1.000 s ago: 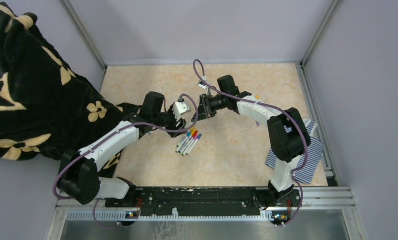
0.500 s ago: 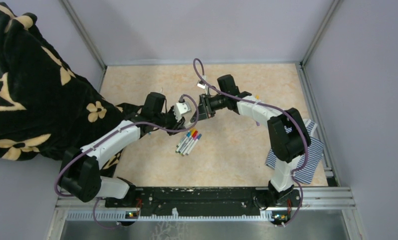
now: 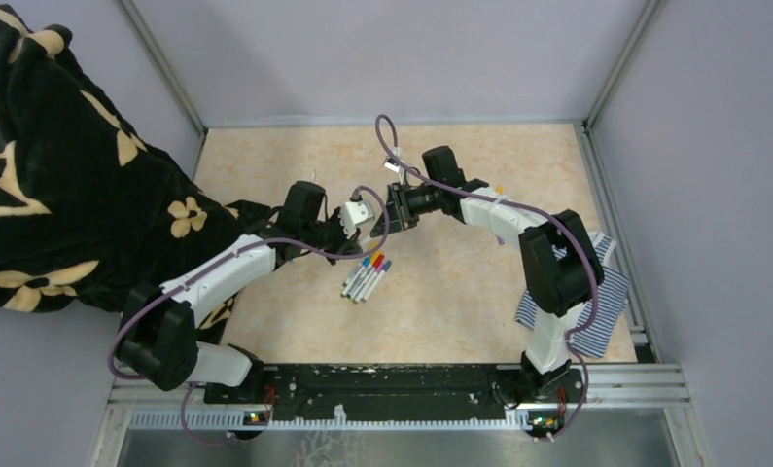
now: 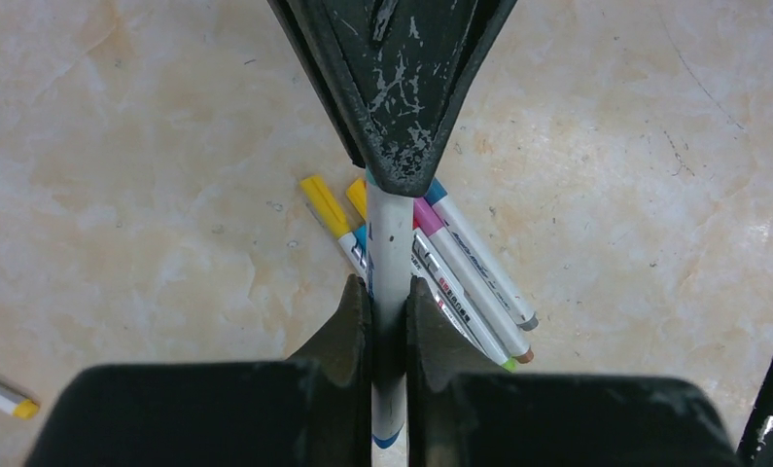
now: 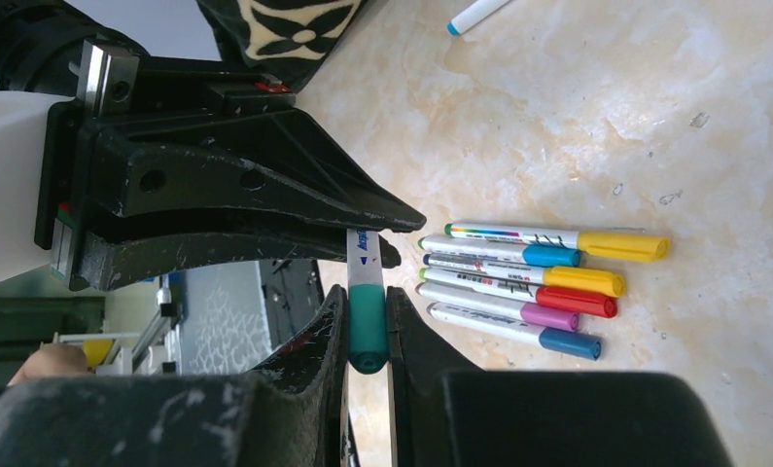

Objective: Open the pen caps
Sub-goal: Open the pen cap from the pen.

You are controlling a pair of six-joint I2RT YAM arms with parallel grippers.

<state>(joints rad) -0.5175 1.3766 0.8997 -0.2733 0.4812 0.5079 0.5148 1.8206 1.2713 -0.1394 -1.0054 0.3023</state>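
Lilac walls (image 3: 382,49), marbled beige tabletop (image 3: 460,321)

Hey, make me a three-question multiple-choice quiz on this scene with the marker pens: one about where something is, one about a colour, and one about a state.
1. Where is the pen that both arms hold?
A) flat on the table
B) in the air between the left gripper and the right gripper
C) standing in a cup
2. What colour is the cap in the right gripper's jaws?
A) red
B) yellow
C) teal
3. How do the left gripper's jaws stand?
A) wide open
B) shut on the pen
C) shut on nothing

Answers:
1 B: the pen spans the gap between the two grippers, off the table.
2 C: a teal cap sits between the right jaws.
3 B: both jaws press the pen's sides.
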